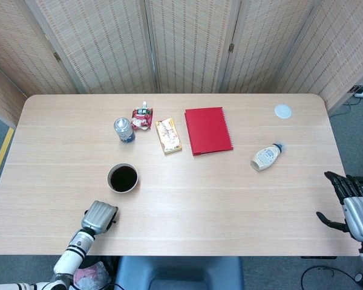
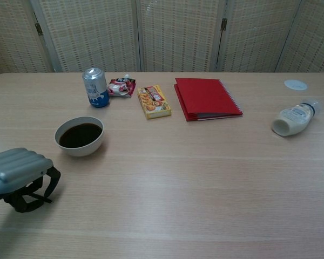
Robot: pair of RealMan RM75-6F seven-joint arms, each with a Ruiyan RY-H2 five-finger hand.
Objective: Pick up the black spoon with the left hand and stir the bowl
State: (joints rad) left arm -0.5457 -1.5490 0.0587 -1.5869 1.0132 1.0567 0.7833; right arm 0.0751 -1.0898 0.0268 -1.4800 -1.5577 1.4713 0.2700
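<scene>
While the left hand (image 2: 19, 175) sits near-side of the bowl (image 2: 79, 135), fingers (image 2: 27, 197) curled under, something dark beneath, I can't tell if that's the black spoon. Right hand (image 1: 353, 204) is splayed, empty, far across the worktop (image 1: 230, 199).

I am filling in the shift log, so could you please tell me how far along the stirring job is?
Done: nothing visible yet; the bowl of dark liquid has no spoon in it.
In hand: the left hand sits curled, low over the table near its front edge. Whether the spoon lies under it is hidden.
Left: lift the spoon, carry it to the bowl and stir.
The right hand is open, beside the table.
</scene>
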